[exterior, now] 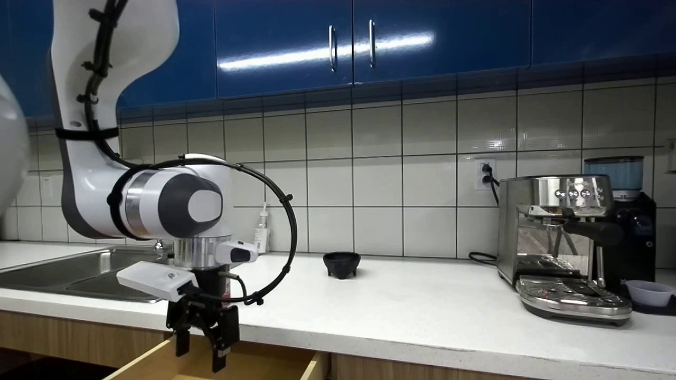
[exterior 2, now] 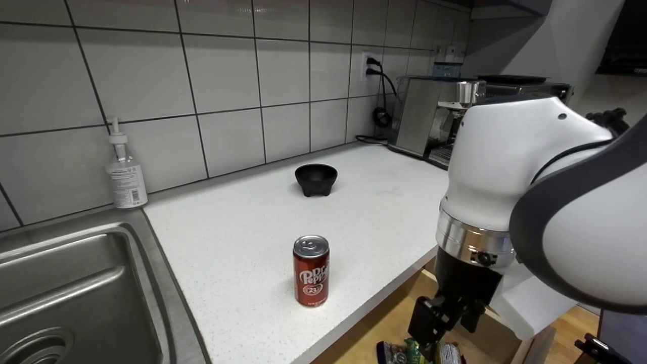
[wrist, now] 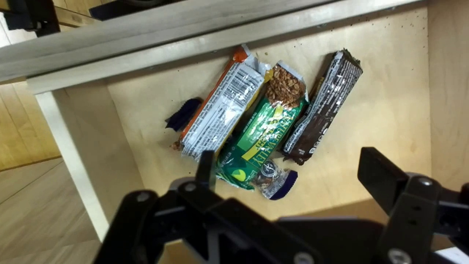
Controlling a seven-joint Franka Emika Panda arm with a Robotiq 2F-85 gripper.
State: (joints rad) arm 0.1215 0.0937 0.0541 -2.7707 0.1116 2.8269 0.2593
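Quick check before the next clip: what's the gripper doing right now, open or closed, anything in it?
Gripper: open, holding nothing, over the drawer.

Bright on the counter (exterior: 422,306); streaked with glare across cabinets (exterior: 285,58) above it; glinting on wrappers (wrist: 262,132) below it; softly blurred at the gripper (wrist: 288,159) in wrist view.

You have: at least four wrapped bars (wrist: 262,132); one soda can (exterior 2: 311,273); one black bowl (exterior 2: 316,181); one pump bottle (exterior 2: 127,183); one espresso machine (exterior: 554,248).
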